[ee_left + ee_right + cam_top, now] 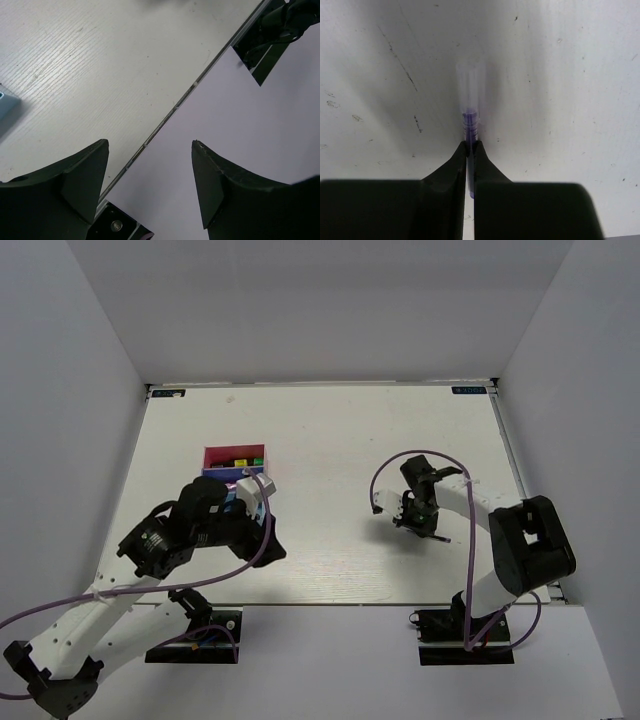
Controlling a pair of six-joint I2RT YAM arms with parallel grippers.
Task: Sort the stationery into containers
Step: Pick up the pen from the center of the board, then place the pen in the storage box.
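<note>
My right gripper (470, 150) is pinched near the middle of a thin pen (470, 117). It looks like a clear barrel with purple inside, though it is blurred. It is over the table (330, 430), well apart from the containers (236, 454). My left gripper (150, 185) is spread, holding nothing, beside those bins. The narrow grip could let the pen pivot or slip, and my left arm crowds the drop.

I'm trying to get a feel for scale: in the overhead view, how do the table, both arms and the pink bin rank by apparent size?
1. Table.
2. Left arm, stretched out.
3. Right arm, folded, so the gap may be only pose.
4. Pink bin, smallest by far.
</note>
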